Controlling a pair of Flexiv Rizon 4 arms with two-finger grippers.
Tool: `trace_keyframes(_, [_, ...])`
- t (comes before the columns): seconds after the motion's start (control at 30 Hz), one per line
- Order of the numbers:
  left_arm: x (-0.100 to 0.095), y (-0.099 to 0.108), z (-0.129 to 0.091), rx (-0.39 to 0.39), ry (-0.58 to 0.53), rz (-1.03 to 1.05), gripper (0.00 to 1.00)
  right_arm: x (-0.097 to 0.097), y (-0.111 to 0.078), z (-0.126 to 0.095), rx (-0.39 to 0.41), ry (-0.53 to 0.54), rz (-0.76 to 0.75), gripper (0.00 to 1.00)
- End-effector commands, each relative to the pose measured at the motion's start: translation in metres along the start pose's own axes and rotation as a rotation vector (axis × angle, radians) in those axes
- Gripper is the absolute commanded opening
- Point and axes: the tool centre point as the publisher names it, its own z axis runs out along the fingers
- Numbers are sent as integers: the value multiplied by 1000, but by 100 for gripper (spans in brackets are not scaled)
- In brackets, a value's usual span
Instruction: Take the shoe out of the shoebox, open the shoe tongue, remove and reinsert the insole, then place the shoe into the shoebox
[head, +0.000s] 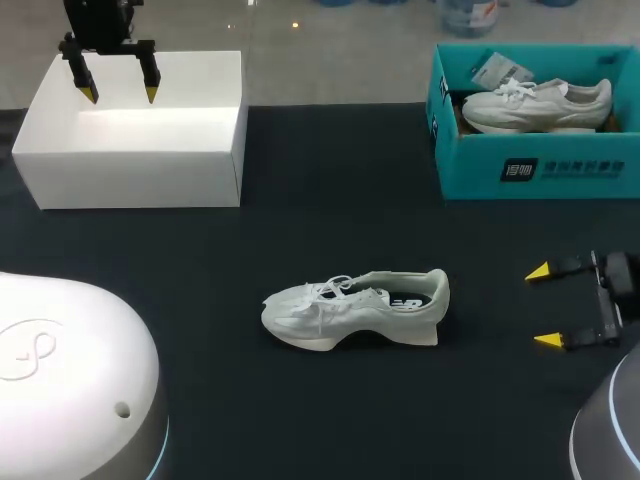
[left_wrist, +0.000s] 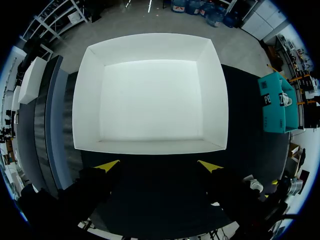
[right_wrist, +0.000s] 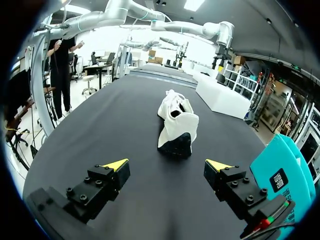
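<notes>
White laced low-top shoe (head: 355, 308) is stood on the black table (head: 300, 420), well apart from the empty white cardboard shoebox (head: 130, 165) over which the left gripper (head: 119, 96) is held spread and empty, with the right gripper (head: 543, 306) spread empty behind the shoe's heel, so the unbraced shoe could be shoved or tipped.

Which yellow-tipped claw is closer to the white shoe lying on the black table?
The right one. The right gripper sits just off the heel of the white lace-up sneaker, open and aimed at it. The left gripper is far off, above the empty white box.
</notes>
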Motion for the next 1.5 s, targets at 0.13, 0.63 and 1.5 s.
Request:
trace_keyframes(0.13, [0, -1, 0, -2, 0, 0, 100, 0, 1, 1, 4, 0, 1, 100])
trace_keyframes(0.63, [0, -1, 0, -2, 0, 0, 100, -12, -12, 10, -87, -11, -14, 100])
trace_keyframes(1.5, [0, -1, 0, -2, 0, 0, 100, -31, -16, 73, -198, 42, 9, 100])
